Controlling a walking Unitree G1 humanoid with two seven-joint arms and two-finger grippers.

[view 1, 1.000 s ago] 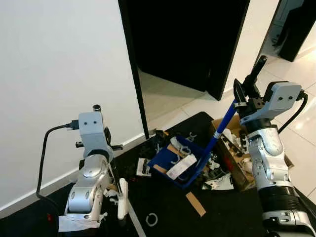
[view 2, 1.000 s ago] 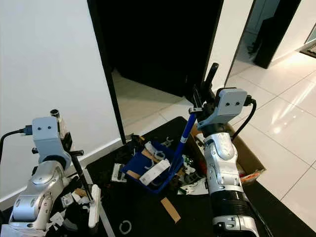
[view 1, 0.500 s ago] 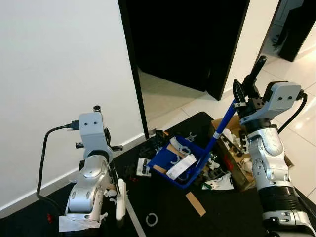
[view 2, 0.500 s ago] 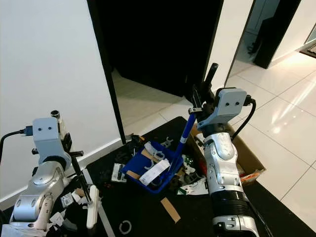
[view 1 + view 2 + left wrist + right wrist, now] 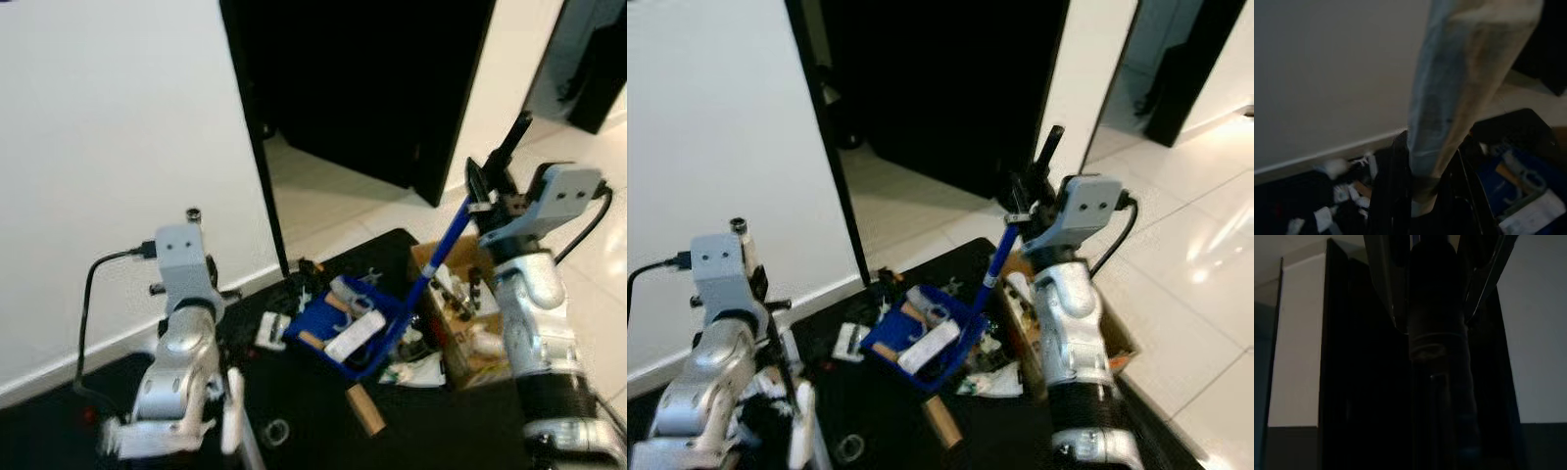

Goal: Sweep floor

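Observation:
My right gripper is shut on the black top grip of a long blue handle, held up at chest height. The handle slants down to a blue dustpan on the black mat, loaded with white and cardboard scraps. My left gripper is low on the left, shut on a pale brush handle. The white brush hangs beside my left arm over the mat. Litter lies on the mat left of the dustpan.
An open cardboard box with rubbish stands right of the dustpan. A cardboard strip and a white ring lie on the mat in front. A white wall is on the left, a dark doorway ahead, pale tiles beyond.
The picture has blurred and shifted a little, so the camera moved. The white brush has swung slightly lower and nearer. The right gripper and dustpan keep their pose.

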